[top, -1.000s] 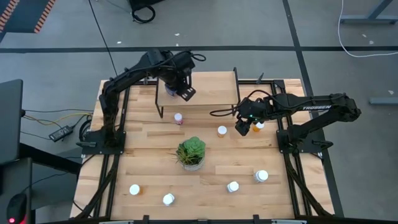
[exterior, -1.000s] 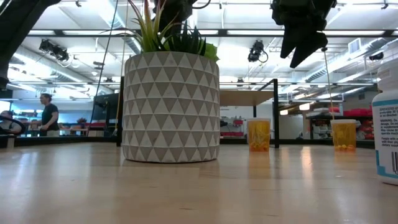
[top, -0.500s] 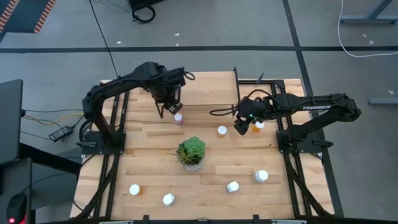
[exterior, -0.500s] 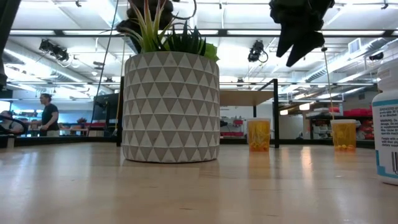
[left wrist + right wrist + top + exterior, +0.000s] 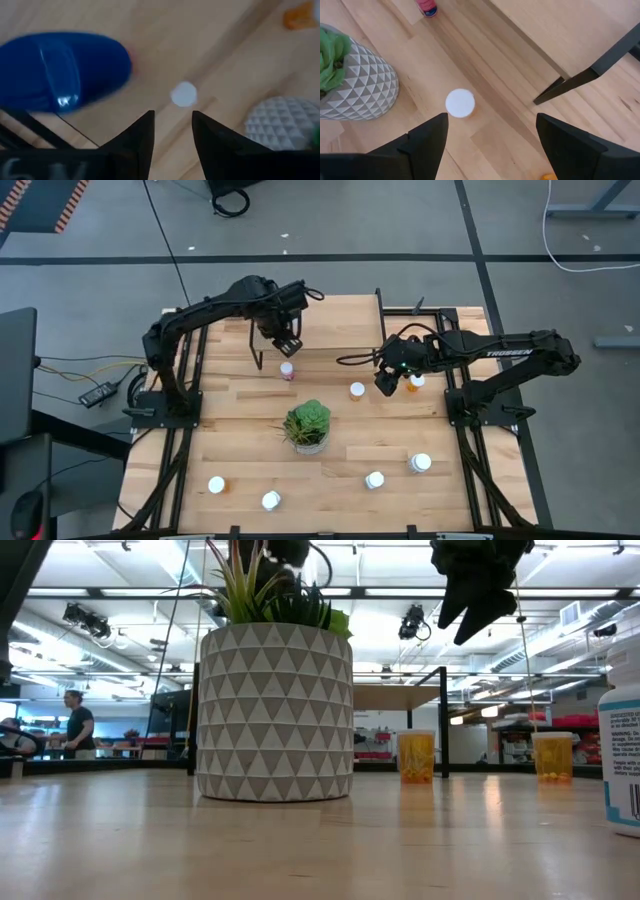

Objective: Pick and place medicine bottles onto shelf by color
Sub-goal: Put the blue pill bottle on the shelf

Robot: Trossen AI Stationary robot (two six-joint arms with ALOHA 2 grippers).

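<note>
Low view: plant pot [image 5: 275, 712] hides left claw [image 5: 287, 340], narrowly parted; right claw [image 5: 386, 383] wide.

Shelf [image 5: 330, 325] behind plant pot [image 5: 307, 426]; bottles [image 5: 357, 390] scattered around pot.

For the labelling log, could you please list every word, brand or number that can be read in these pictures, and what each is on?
"TROSSEN": white lettering on the right arm, in the high view.
White bottle at the low view's right edge: printed lines and a barcode, too small to read.
Nothing else is legible.
</note>
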